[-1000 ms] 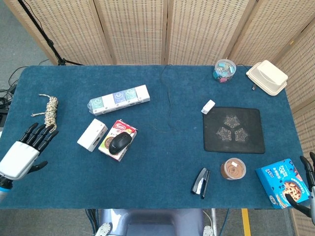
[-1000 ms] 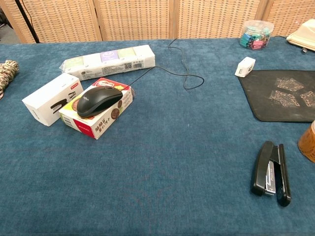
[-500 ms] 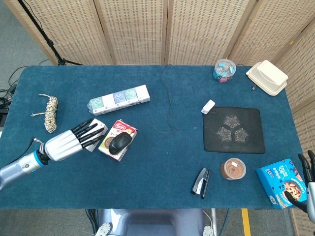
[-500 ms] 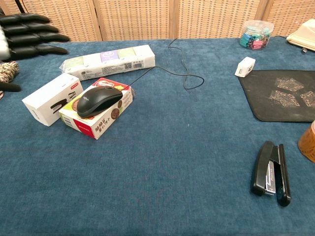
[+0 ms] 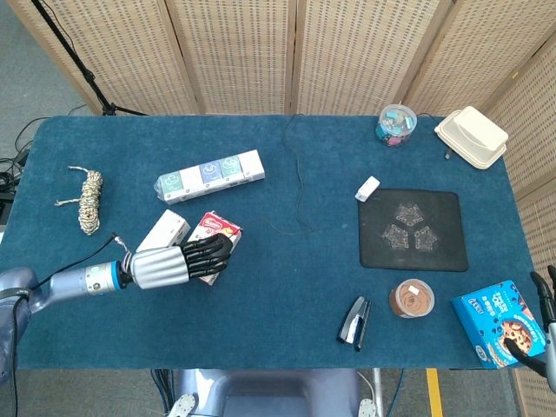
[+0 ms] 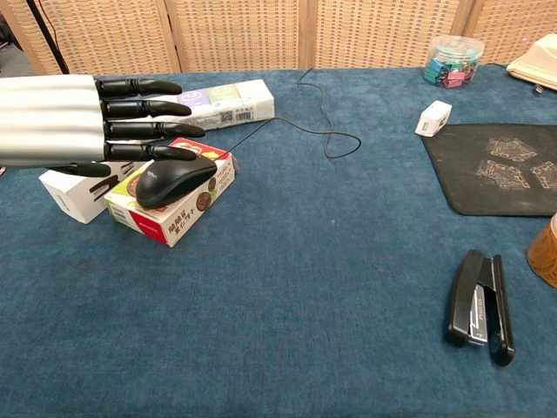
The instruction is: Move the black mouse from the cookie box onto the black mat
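The black mouse (image 6: 174, 180) lies on the red cookie box (image 6: 165, 213), left of the table's middle. My left hand (image 6: 83, 120) hovers flat just above the mouse with its fingers (image 6: 144, 109) stretched straight and apart, holding nothing. In the head view this hand (image 5: 178, 263) covers most of the mouse and part of the cookie box (image 5: 219, 228). The black mat (image 5: 413, 230) lies bare at the right. At the table's front right corner my right hand (image 5: 545, 334) shows only partly, fingers apart and empty.
A white box (image 6: 74, 183) touches the cookie box's left side; a long tissue pack (image 5: 211, 174) lies behind. The mouse cable (image 6: 326, 131) loops toward the back. A stapler (image 5: 354, 321), brown jar (image 5: 412, 298), blue cookie packet (image 5: 499, 323) and small white block (image 5: 367, 188) surround the mat.
My left hand has swept in from the table's left edge, past the white box, and now hangs over the mouse. The mouse and the right hand have not moved.
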Action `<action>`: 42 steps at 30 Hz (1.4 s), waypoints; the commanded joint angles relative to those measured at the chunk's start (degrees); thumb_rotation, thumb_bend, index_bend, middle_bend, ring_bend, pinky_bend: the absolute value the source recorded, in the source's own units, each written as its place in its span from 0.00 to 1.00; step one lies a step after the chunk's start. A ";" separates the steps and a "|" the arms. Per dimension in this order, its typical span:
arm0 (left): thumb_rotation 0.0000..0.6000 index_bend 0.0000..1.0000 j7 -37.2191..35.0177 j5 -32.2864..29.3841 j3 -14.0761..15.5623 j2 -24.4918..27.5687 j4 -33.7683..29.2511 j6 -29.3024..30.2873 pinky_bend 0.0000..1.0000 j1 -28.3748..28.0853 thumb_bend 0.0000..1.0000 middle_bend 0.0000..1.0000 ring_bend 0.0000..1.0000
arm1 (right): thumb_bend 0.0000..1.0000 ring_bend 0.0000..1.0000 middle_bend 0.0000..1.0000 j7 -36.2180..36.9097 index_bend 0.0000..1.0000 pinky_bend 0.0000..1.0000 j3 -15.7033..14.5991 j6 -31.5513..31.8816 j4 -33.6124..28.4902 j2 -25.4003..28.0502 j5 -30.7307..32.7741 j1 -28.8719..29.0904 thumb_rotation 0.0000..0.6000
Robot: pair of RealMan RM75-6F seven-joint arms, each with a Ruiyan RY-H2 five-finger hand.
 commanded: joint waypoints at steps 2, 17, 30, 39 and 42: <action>1.00 0.00 0.64 -0.83 1.49 -0.52 1.35 -1.09 0.00 -0.59 0.18 0.00 0.00 | 0.00 0.00 0.00 0.66 0.00 0.00 0.08 0.15 0.00 0.33 0.13 -0.06 1.00; 1.00 0.00 3.32 -3.59 5.52 -4.70 4.74 -4.87 0.00 -2.99 0.20 0.00 0.00 | 0.00 0.00 0.00 2.33 0.00 0.00 0.27 0.16 0.15 0.87 0.62 0.00 1.00; 1.00 0.09 4.70 -4.68 8.62 -6.28 6.12 -4.91 0.14 -3.32 0.25 0.03 0.01 | 0.00 0.00 0.00 3.72 0.00 0.00 0.11 0.28 0.25 1.22 0.18 -0.04 1.00; 1.00 0.43 5.23 -5.18 10.36 -7.12 7.15 -3.97 0.34 -3.20 0.26 0.32 0.22 | 0.00 0.00 0.00 4.17 0.00 0.00 -0.14 0.24 0.28 1.36 -0.26 -0.05 1.00; 1.00 0.45 5.54 -5.30 10.92 -7.28 7.36 -3.98 0.35 -3.12 0.26 0.34 0.24 | 0.00 0.00 0.00 4.33 0.00 0.00 -0.12 0.39 0.29 1.43 -0.31 -0.10 1.00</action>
